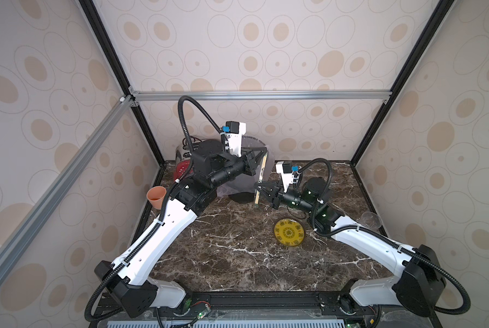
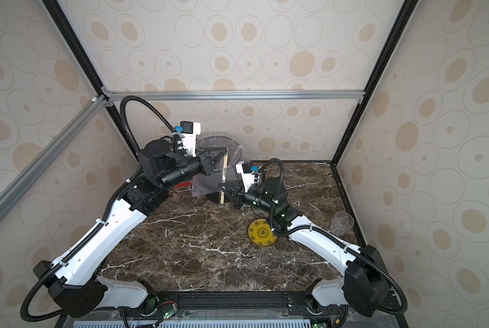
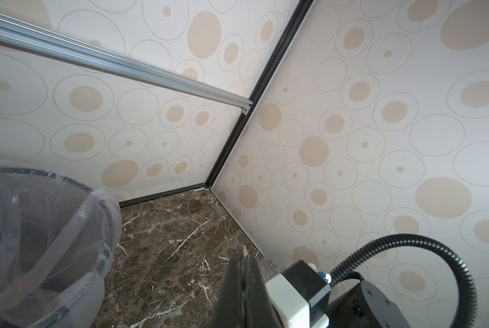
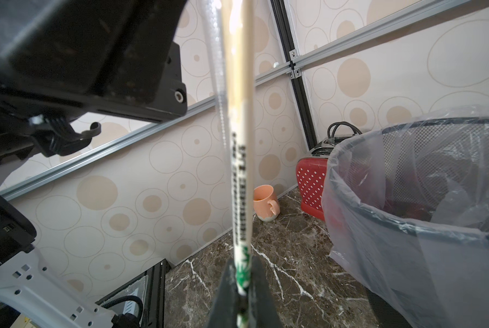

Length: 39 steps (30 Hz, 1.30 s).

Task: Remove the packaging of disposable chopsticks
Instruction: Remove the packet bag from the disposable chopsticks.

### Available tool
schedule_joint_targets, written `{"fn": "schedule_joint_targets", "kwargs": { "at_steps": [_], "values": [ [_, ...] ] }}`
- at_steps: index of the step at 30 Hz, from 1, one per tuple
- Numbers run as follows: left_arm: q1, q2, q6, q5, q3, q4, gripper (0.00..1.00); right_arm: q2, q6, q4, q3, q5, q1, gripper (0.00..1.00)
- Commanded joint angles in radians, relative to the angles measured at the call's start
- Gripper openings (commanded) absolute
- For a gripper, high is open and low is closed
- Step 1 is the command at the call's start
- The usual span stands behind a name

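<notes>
We see yellow plate (image 1: 289, 235) centre-right, clear cup (image 1: 370, 220) right edge, orange mug (image 1: 156, 196) left, red toaster (image 4: 311, 184) and lined bin (image 4: 425, 147) far.

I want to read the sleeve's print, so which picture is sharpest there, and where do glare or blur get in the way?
Right wrist view: the packaging is nearest, print blurred, glare higher up. Both top views: sharp, but packaging too small to read. Left wrist view: no print shown.
</notes>
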Motion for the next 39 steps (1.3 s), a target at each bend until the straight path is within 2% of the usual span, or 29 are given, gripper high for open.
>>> {"fn": "schedule_joint_targets", "kwargs": {
  "at_steps": [1,18,23,27,32,33,34,35,39],
  "values": [
    [-0.039,-0.015,-0.049,0.027,-0.029,-0.048,0.00,-0.001,0.013,0.106,0.061,0.086,0.007,0.00],
    [-0.091,-0.002,-0.039,0.023,-0.087,-0.035,0.00,0.033,0.058,0.138,0.117,0.218,0.009,0.00],
    [-0.090,-0.028,-0.029,-0.001,-0.104,-0.036,0.00,0.030,0.047,0.122,0.114,0.213,0.009,0.00],
    [-0.091,-0.032,0.014,-0.024,-0.052,-0.095,0.00,0.031,0.051,0.110,0.102,0.182,0.009,0.00],
    [-0.088,-0.011,0.116,-0.102,0.093,-0.238,0.00,0.011,0.037,0.073,0.074,0.156,0.009,0.00],
    [-0.085,-0.006,0.134,-0.114,0.119,-0.259,0.03,0.005,0.032,0.063,0.068,0.151,0.009,0.00],
    [-0.083,-0.004,0.147,-0.116,0.142,-0.272,0.16,0.001,0.028,0.055,0.063,0.140,0.009,0.00],
    [-0.080,-0.001,0.159,-0.114,0.159,-0.281,0.24,-0.002,0.023,0.043,0.061,0.128,0.009,0.00],
    [-0.063,0.025,0.199,-0.119,0.235,-0.325,0.35,-0.005,0.013,0.011,0.055,0.085,0.010,0.00]
  ]
}}
